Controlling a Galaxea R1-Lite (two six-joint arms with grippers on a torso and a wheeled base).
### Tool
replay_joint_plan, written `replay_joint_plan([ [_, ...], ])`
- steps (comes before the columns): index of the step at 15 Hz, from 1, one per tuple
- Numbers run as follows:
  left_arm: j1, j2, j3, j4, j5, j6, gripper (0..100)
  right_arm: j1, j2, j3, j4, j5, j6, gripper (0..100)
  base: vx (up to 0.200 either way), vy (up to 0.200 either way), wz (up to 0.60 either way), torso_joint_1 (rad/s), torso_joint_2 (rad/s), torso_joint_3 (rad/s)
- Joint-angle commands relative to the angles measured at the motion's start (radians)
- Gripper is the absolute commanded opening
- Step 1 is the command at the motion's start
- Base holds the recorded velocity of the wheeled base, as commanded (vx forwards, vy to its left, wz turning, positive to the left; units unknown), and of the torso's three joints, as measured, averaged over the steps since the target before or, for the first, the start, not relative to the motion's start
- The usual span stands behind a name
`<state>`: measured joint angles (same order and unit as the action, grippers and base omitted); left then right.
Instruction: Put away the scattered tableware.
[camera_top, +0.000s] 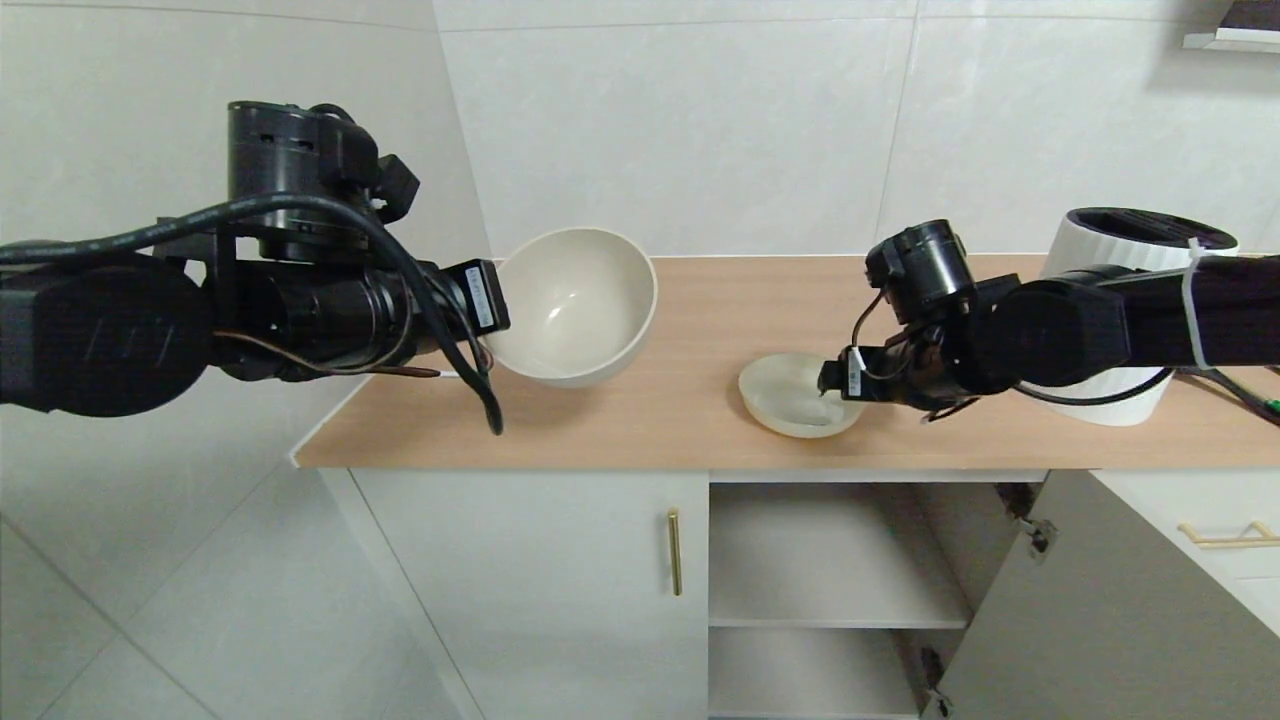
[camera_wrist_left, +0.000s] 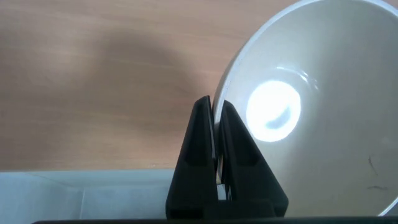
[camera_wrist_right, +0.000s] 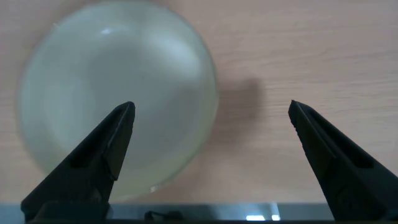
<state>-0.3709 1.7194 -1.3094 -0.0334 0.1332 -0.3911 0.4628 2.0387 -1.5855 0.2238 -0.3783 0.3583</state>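
My left jaws were clamped on the rim of the tilted large bowl (camera_top: 575, 305) over the counter (camera_top: 700, 330), my right jaws spread apart above the shallow dish (camera_wrist_right: 118, 68) lying at its four o'clock, which I judged needed gripping next.

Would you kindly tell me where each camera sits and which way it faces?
Head view: on the head, facing forward-down at the counter; both arms show.
Left wrist view: left wrist, facing the large bowl; left end effector pinches its rim.
Right wrist view: above the small dish; right end effector open.
Shared with head view: large bowl, small dish.
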Motion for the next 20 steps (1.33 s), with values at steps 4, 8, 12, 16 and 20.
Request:
replay_joint_plan([
  [4,0.000,-0.021,0.001,0.000,0.000,0.000,0,-0.003,0.057,-0.021,-0.001,0.001,0.019,100,0.000,0.000,0.00,0.000,0.00,0.000],
  [8,0.000,-0.026,0.002,0.000,0.000,-0.002,0,-0.015,0.061,-0.033,-0.001,0.009,0.024,0,0.000,0.000,0.00,0.000,0.00,0.000],
  [12,0.000,-0.024,0.002,0.000,0.000,-0.002,0,-0.026,0.069,-0.056,0.002,0.015,0.044,0,0.000,0.000,0.00,0.000,0.00,0.000],
  [16,-0.002,-0.049,0.012,0.000,-0.012,-0.003,0,-0.019,-0.020,-0.042,0.002,0.025,0.077,0,0.000,0.000,0.00,0.000,0.00,0.000],
  [20,-0.020,-0.165,0.108,0.001,-0.126,-0.003,0,0.048,-0.258,0.091,0.000,0.019,0.110,0,0.000,0.000,0.00,0.000,0.00,0.000],
])
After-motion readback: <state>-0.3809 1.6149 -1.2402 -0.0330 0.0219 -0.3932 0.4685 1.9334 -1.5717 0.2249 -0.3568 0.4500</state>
